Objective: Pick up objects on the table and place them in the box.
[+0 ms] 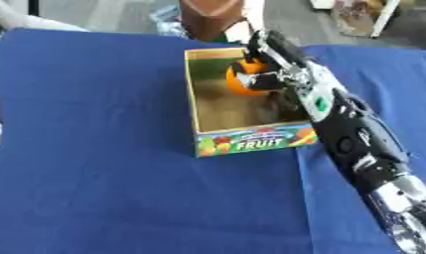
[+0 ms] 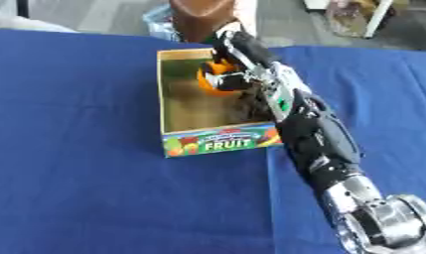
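One box [image 1: 250, 140] marked FRUIT sits toward the far edge of a table [image 1: 94, 149] under blue cloth. The right hand [image 1: 270, 69], fingers curled round an orange [image 1: 240, 84], holds it over the box's far end. Grey floor lies beyond the table

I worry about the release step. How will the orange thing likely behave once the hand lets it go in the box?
The orange thing looks round and smooth, so it may roll after release. The box has raised walls that should stop it. The right hand has its fingers curled around it over the box's far end, so any drop looks short.
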`<state>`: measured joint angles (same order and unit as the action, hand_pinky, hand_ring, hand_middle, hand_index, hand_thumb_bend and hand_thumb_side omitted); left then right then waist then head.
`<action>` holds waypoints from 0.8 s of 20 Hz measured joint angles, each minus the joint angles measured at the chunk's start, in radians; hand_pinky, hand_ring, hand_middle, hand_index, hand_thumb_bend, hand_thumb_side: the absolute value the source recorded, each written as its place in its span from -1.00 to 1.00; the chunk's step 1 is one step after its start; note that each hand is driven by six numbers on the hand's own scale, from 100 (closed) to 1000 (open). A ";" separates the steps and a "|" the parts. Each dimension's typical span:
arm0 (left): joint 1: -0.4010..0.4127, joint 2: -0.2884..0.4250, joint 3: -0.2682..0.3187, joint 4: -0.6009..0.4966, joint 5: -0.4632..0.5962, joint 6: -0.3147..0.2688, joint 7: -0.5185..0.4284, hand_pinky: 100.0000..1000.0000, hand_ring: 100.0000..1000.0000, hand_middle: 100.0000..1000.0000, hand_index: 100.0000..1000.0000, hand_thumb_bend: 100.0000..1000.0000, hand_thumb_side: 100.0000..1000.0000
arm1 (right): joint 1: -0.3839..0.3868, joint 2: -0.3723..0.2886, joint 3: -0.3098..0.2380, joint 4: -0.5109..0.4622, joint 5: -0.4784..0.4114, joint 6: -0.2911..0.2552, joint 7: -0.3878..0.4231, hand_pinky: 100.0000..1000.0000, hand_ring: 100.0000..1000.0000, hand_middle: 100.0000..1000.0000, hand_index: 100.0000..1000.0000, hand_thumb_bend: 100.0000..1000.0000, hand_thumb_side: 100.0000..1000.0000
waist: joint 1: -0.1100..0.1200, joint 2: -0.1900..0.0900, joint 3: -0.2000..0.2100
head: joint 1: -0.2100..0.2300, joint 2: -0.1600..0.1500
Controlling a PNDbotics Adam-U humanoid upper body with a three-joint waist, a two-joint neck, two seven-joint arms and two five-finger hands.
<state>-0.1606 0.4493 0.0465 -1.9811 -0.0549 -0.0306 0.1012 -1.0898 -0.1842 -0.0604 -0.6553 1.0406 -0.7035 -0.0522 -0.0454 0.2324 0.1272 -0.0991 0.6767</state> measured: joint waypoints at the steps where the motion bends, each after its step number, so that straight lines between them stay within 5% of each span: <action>1: 0.000 -0.001 0.000 0.000 0.000 0.000 0.000 0.04 -0.11 -0.25 0.38 -0.76 -1.00 | 0.000 0.003 0.000 0.003 0.007 0.000 0.000 0.11 0.41 -0.84 -0.52 -1.00 -0.76 | 0.000 0.000 -0.002 | 0.000 0.000; 2: -0.001 -0.001 0.000 0.000 0.000 0.000 0.000 0.04 -0.11 -0.25 0.38 -0.76 -1.00 | 0.000 0.004 0.001 0.005 0.015 0.001 0.001 0.17 0.56 -0.60 -0.25 -1.00 -0.73 | 0.000 0.000 -0.003 | 0.000 0.000; 4: -0.001 -0.002 0.000 0.000 0.000 0.000 0.000 0.04 -0.11 -0.25 0.38 -0.76 -1.00 | 0.001 0.004 0.005 0.007 0.032 0.005 0.004 0.17 0.56 -0.60 -0.25 -1.00 -0.73 | 0.000 0.000 -0.004 | 0.000 0.000; 5: -0.001 -0.002 0.000 0.000 0.000 0.000 0.000 0.04 -0.11 -0.25 0.38 -0.76 -1.00 | 0.002 0.005 0.006 0.009 0.039 0.007 0.006 0.33 0.84 -0.06 0.26 -1.00 -0.72 | 0.000 0.000 -0.005 | 0.000 0.000; 8: 0.000 -0.002 0.000 0.000 0.000 0.000 0.000 0.04 -0.11 -0.25 0.38 -0.76 -1.00 | 0.006 0.005 0.007 0.012 0.059 0.012 0.018 0.33 0.84 -0.06 0.26 -1.00 -0.72 | 0.000 -0.001 -0.009 | 0.000 0.000; 9: 0.000 -0.002 0.000 0.000 0.000 0.000 0.000 0.04 -0.11 -0.25 0.38 -0.76 -1.00 | 0.007 0.005 0.007 0.012 0.061 0.013 0.022 0.59 1.00 0.48 0.60 -1.00 -0.71 | 0.000 -0.001 -0.010 | 0.000 0.000; 16: 0.011 -0.002 0.001 0.000 -0.002 0.005 0.004 0.04 -0.11 -0.25 0.38 -0.77 -1.00 | 0.024 0.002 0.006 -0.012 0.061 -0.009 0.041 0.77 1.00 0.73 0.78 -1.00 -0.79 | 0.007 -0.003 -0.029 | 0.008 0.008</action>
<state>-0.1501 0.4470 0.0470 -1.9812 -0.0569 -0.0261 0.1053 -1.0660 -0.1819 -0.0549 -0.6669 1.1020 -0.7122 -0.0112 -0.0383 0.2297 0.0978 -0.0913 0.6849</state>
